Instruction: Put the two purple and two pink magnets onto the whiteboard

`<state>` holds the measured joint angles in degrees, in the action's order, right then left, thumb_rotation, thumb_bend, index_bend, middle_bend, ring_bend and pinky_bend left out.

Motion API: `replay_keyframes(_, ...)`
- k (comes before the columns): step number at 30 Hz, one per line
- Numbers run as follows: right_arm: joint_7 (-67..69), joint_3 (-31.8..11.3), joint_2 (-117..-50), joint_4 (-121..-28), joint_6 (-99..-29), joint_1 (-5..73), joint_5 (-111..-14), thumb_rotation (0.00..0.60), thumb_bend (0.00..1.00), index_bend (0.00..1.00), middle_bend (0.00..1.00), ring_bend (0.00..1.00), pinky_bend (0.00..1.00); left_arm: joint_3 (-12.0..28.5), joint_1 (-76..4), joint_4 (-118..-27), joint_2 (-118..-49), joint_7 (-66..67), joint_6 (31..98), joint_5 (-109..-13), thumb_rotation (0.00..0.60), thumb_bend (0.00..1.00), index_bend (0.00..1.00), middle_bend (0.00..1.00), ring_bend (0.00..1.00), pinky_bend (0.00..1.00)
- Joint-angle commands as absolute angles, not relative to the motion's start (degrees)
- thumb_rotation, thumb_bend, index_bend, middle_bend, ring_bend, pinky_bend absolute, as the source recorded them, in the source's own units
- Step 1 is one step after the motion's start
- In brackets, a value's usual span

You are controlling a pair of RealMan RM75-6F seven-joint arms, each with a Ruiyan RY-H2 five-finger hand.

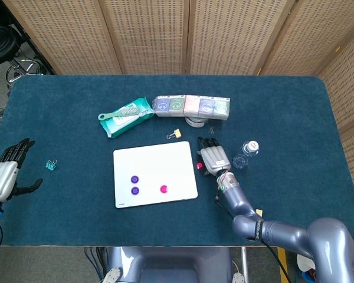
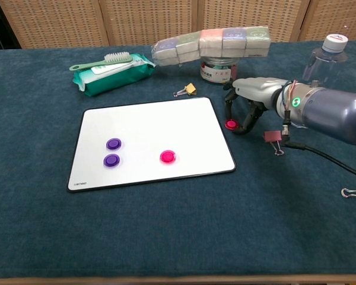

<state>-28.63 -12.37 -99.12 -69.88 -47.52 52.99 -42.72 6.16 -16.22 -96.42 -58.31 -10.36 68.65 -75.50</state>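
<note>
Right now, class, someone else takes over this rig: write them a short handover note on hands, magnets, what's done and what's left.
Left hand: open, idle at the table's left edge.
Right hand: arched over the second pink magnet, fingertips around it; grip not clear.
Whiteboard: both purple magnets and one pink magnet on it.
Left: the second pink magnet, on the cloth just off the board's right edge, goes onto the board.

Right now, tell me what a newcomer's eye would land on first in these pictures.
The white whiteboard at the table's centre stands out, with two purple magnets on its left part and one pink magnet near the middle. Just off its right edge, the right hand arches its fingers over the second pink magnet on the blue cloth. The left hand waits open at the far left edge.
</note>
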Motion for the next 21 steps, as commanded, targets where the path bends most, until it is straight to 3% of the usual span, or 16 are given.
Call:
replay_keyframes(1,-28.34,-12.62,-98.89,-70.41,-47.74,52.92,-42.87,0.600,0.34,0.52,0.00,0.00,0.00,6.16,-16.22,-96.37,-58.32,-10.37,68.66,-75.51,0.600,0.27,0.00,0.00,0.00,0.00)
replay_keyframes(21,-31.01,-15.16,-98.10,-82.10,-51.46,55.37,-41.44,0.600,0.37,0.53,0.00,0.00,0.00,6.00,-16.11,-96.61,-58.12,-10.98,68.85,-76.28,0.600,0.27,0.00,0.00,0.00,0.00)
